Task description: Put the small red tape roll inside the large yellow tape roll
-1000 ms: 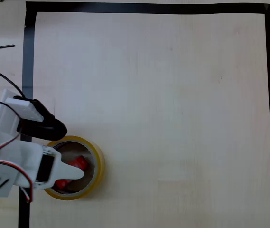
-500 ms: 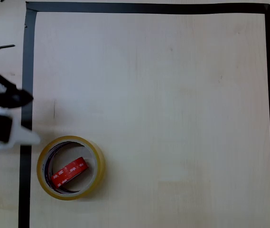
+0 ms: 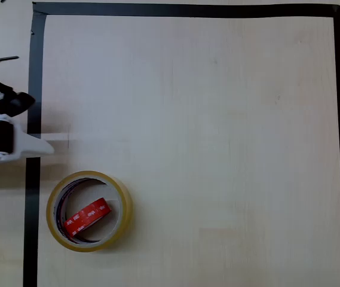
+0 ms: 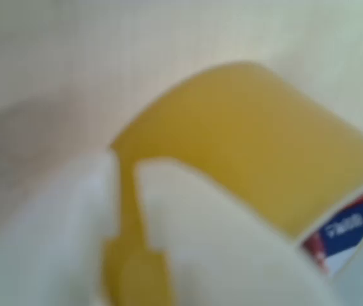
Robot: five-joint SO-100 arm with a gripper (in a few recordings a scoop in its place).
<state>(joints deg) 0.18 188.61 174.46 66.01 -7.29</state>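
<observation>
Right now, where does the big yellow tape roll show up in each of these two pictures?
Overhead view: the yellow tape roll lies flat at lower left, just inside the black tape border, with the red roll inside it.
Wrist view: its yellow wall fills the centre and right, blurred.
Shared landmark: the pale wooden table.

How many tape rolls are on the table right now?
2: the large yellow tape roll lies flat near the bottom-left of the overhead view, and the small red tape roll sits inside it.
</observation>
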